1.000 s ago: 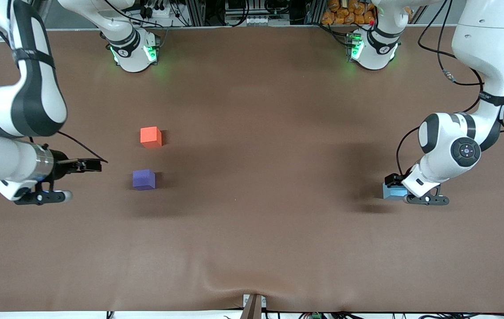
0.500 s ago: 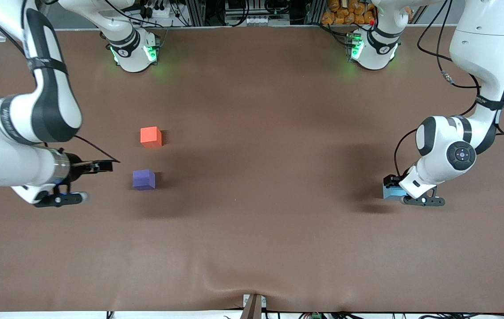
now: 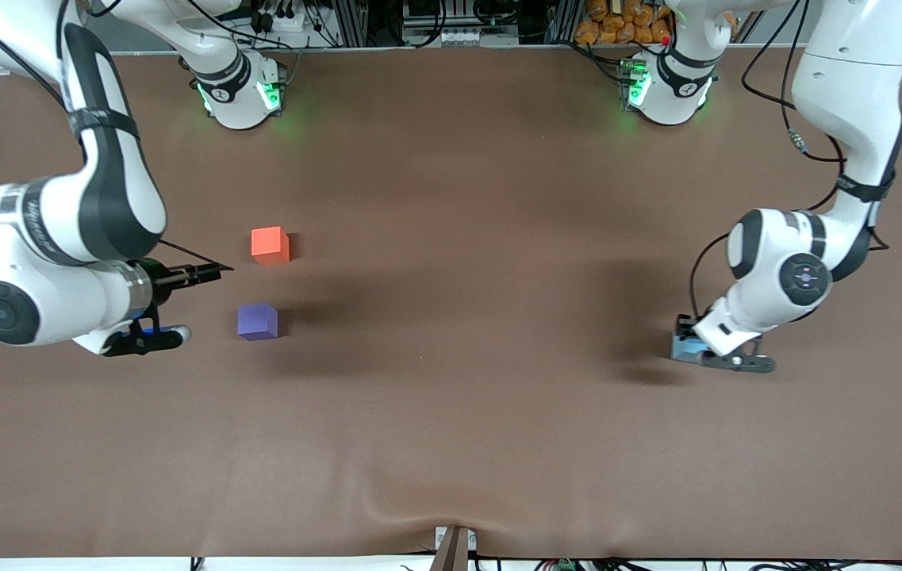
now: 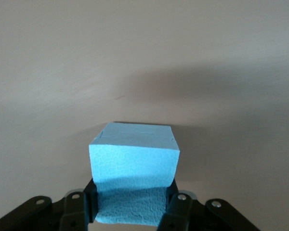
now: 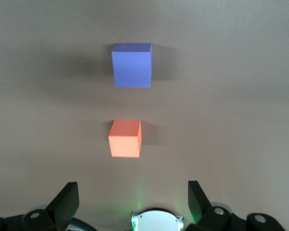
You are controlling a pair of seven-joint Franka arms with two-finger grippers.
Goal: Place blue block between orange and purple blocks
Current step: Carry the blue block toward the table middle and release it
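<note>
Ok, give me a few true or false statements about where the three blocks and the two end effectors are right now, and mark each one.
1. The left end effector is shut on the blue block. True.
2. The blue block already sits between the orange and purple blocks. False: it is at the left arm's end of the table, well apart from them.
3. The orange block is farther from the front camera than the purple block. True.
4. The right end effector grips the purple block. False: it is open and holds nothing, beside the two blocks.
5. The orange and purple blocks touch. False: bare table shows between them.
</note>
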